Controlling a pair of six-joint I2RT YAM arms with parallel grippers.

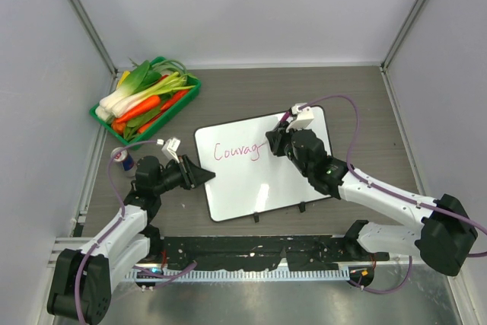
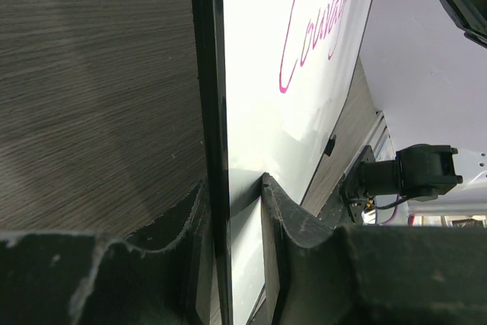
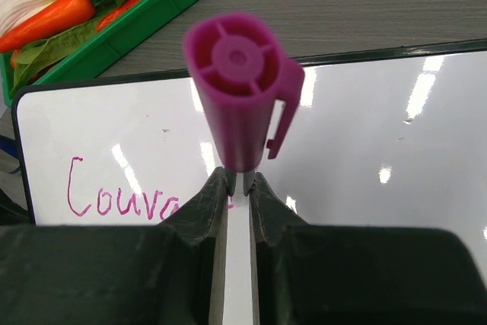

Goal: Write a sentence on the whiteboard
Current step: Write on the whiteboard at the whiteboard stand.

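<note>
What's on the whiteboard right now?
Pink cursive writing reading roughly "Courag" on the whiteboard, with the marker tip at its end. The right gripper covers the board just past that, so anything there is hidden.

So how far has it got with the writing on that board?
Done: pink handwriting reading roughly "Courag" sits on the left part of the whiteboard. In hand: the right gripper holds a magenta marker with its tip at the last letter, while the left gripper clamps the board's edge. Left: the rest of the sentence; the board to the right of the letters looks blank.
</note>
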